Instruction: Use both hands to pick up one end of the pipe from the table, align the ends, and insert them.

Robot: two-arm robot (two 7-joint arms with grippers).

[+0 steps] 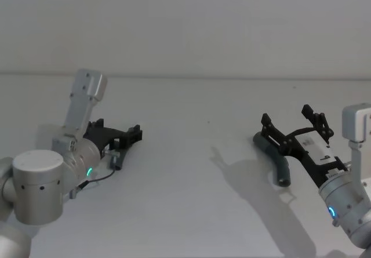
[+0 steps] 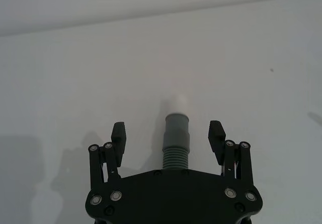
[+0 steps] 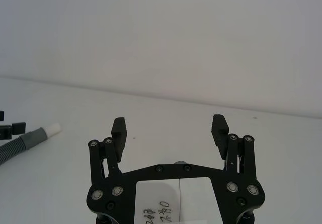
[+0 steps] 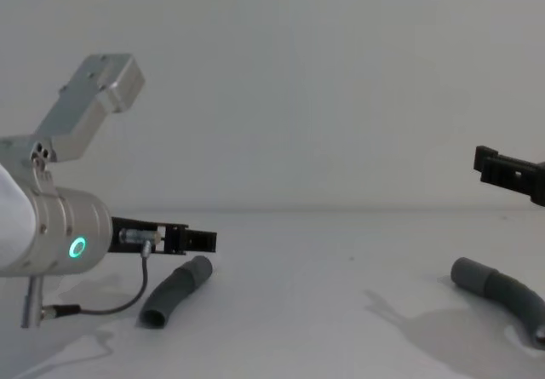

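Note:
Two dark grey ribbed pipe pieces lie on the white table (image 1: 191, 211). The left pipe piece (image 1: 116, 159) (image 4: 174, 292) ends in a smooth grey cuff. My left gripper (image 1: 130, 135) (image 2: 167, 133) (image 4: 192, 240) hovers open just above it, a finger on each side of the cuff. The right pipe piece (image 1: 273, 156) (image 4: 502, 289) curves toward me. Well above it hangs my right gripper (image 1: 293, 124) (image 3: 169, 128) (image 4: 507, 170), open and holding nothing.
The left pipe piece (image 3: 27, 139) also appears far off in the right wrist view. A thin black cable (image 4: 102, 307) loops from the left gripper back to the left arm. A pale wall rises behind the table's far edge (image 1: 191, 75).

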